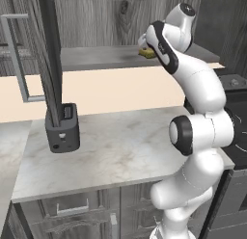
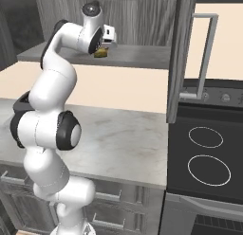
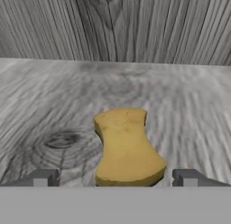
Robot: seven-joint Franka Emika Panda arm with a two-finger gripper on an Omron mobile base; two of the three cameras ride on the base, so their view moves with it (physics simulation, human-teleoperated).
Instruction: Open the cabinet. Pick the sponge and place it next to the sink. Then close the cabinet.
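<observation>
open gripper [image 3: 116, 178] astride sponge [image 3: 127, 148], seemingly untouched, cabinet [image 3: 113, 24] shelf

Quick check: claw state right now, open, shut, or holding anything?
Claw: open, holding nothing; its tips stand either side of the sponge on the cabinet shelf, not closed on it.

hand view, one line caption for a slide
Open tool lined up on the yellow sponge lying on the cabinet shelf.

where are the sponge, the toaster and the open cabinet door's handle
sponge [image 3: 127, 148], hand view, middle of its top face
toaster [image 1: 63, 127], left base view, front face
handle [image 2: 208, 51], right base view, the vertical bar
</observation>
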